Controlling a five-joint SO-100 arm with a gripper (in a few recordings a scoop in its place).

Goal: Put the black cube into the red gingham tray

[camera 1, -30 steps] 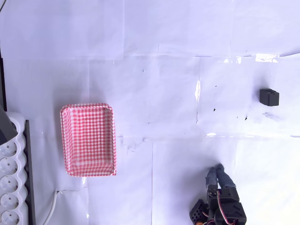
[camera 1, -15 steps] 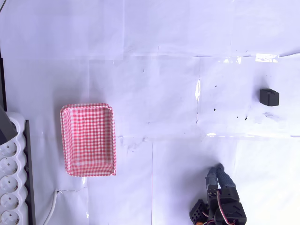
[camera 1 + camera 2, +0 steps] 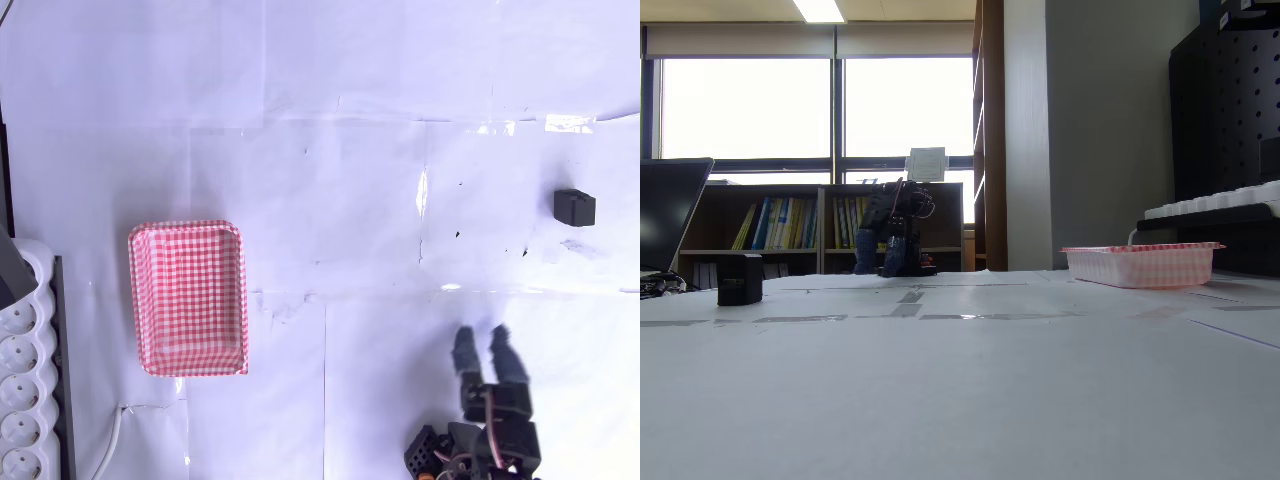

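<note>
Black two-finger end effector (image 3: 480, 347) with grey-blue fingertips spread open, gripping nothing — low on the overhead view, right of centre, over the white paper-covered tabletop (image 3: 330, 150). Small matte black cube (image 3: 575, 207) up and to the right, well apart, resting on the tabletop. Shallow red-and-white gingham tray (image 3: 188, 298) with rounded corners far left — nothing inside.
</note>
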